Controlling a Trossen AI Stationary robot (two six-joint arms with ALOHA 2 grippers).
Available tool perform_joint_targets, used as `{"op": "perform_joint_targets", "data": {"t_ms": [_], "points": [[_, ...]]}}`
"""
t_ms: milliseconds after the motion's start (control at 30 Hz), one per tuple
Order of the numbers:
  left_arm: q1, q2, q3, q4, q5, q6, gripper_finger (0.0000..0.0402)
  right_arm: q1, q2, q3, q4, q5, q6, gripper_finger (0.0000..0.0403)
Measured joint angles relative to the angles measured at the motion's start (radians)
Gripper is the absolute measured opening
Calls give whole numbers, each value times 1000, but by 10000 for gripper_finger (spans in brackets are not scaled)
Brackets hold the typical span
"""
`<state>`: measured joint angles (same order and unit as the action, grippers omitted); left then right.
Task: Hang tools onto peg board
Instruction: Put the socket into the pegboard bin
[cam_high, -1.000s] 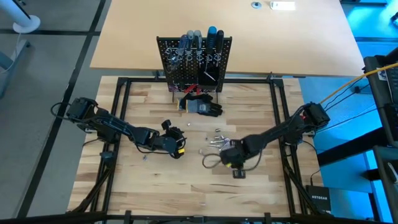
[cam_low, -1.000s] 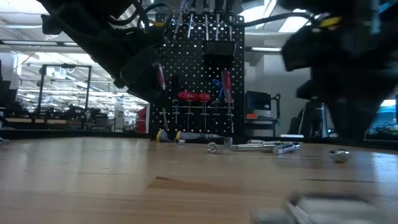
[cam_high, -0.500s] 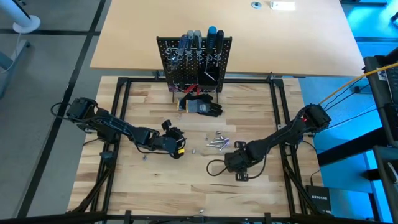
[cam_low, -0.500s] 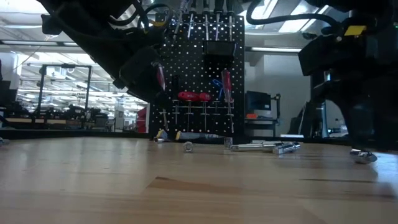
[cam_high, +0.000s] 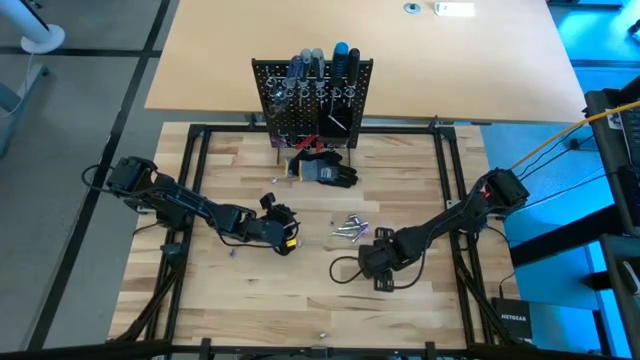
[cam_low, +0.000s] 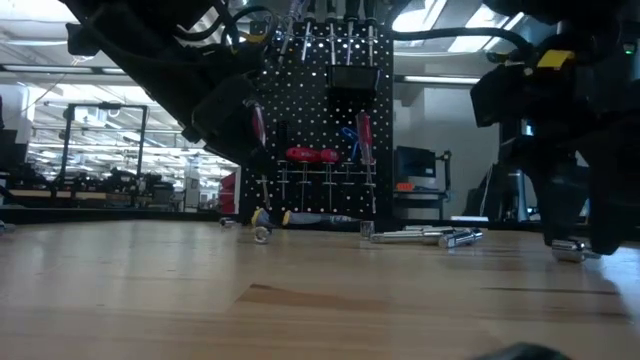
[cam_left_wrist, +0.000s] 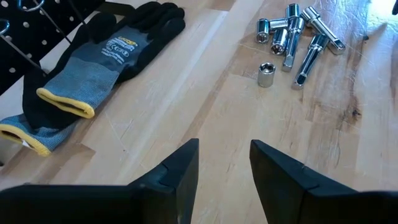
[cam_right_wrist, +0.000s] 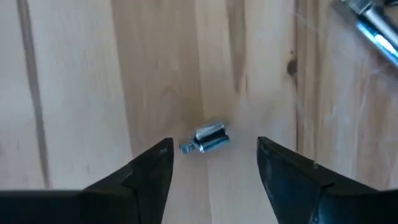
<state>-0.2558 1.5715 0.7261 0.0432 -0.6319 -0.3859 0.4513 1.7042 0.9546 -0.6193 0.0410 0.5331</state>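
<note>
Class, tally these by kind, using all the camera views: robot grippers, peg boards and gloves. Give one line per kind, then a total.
grippers: 2, the left gripper and the right gripper
peg board: 1
gloves: 2, lying stacked
Total: 5

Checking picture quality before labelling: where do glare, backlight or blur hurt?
Low view: bright ceiling lights behind the peg board silhouette both arms. Right wrist view: the small metal piece between the open fingers is soft, as is the wood. Left wrist view: sockets and gloves are sharp, evenly lit.
</note>
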Motion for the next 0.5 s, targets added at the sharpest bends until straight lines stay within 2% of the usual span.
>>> {"op": "perform_joint_targets", "data": {"t_ms": [367,500], "points": [[0,0,0,-1,0,0,134,0,0,0,-3,1,-7,230],[0,0,0,-1,0,0,134,-7,0,0,-4,16,54,230]]}}
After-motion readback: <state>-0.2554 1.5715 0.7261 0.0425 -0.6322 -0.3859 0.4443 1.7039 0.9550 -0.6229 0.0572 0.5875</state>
